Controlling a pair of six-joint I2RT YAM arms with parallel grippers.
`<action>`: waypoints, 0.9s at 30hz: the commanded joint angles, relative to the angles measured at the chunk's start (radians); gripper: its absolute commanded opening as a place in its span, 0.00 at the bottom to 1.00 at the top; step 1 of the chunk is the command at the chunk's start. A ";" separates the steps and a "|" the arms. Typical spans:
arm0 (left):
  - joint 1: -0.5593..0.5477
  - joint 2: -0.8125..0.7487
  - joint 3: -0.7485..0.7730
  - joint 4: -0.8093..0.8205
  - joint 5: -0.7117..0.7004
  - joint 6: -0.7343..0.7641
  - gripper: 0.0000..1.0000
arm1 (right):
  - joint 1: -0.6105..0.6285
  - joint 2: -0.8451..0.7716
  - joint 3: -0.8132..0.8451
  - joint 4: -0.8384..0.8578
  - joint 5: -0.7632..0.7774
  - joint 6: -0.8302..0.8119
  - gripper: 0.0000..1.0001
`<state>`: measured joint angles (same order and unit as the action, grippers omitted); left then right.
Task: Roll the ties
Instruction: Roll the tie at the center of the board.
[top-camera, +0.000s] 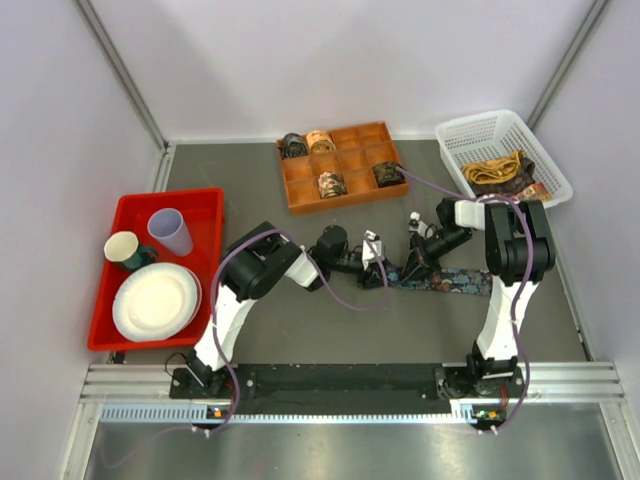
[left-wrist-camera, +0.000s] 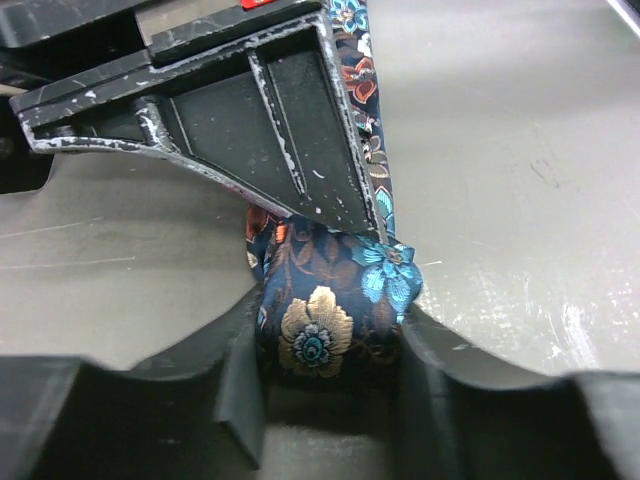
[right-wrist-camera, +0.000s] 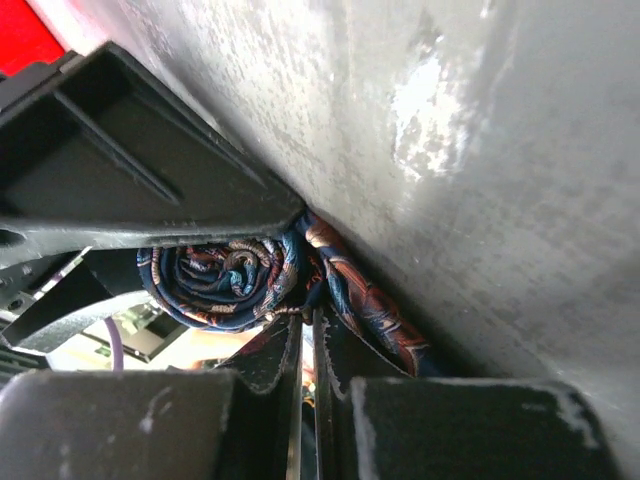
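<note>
One floral tie (top-camera: 455, 282) lies on the table, centre-right, its left end wound into a coil (left-wrist-camera: 325, 300). Left gripper (left-wrist-camera: 330, 350) is half-spread, fingers (left-wrist-camera: 235, 370) pressed on both sides of the coil. Right gripper (right-wrist-camera: 310, 335) is fully closed with its tips at the coil; can't tell if it pinches fabric. Four rolled ties (top-camera: 331, 184) sit in the far orange tray (top-camera: 357, 158). Loose ties (top-camera: 497, 170) fill the white basket (top-camera: 480, 128), far right; count unclear. Red tray (top-camera: 205, 215), left: two cups (top-camera: 170, 232), one plate (top-camera: 156, 300).

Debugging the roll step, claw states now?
Left claw: closed around the rolled end of the tie.
Right claw: shut, pinching the same tie.
</note>
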<state>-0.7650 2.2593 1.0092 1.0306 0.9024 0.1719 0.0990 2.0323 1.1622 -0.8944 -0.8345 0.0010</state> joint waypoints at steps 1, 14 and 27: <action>-0.007 -0.009 0.005 -0.325 -0.071 0.098 0.37 | 0.002 0.040 0.030 0.101 0.098 -0.025 0.00; -0.040 -0.115 -0.040 -0.711 -0.305 0.156 0.12 | -0.090 -0.119 -0.002 0.020 -0.170 -0.116 0.48; -0.088 -0.099 0.075 -0.941 -0.411 0.169 0.13 | 0.011 -0.069 -0.012 0.095 -0.092 -0.081 0.42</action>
<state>-0.8387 2.0785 1.0874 0.4400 0.6239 0.3248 0.0731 1.9415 1.1515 -0.8448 -0.9737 -0.0769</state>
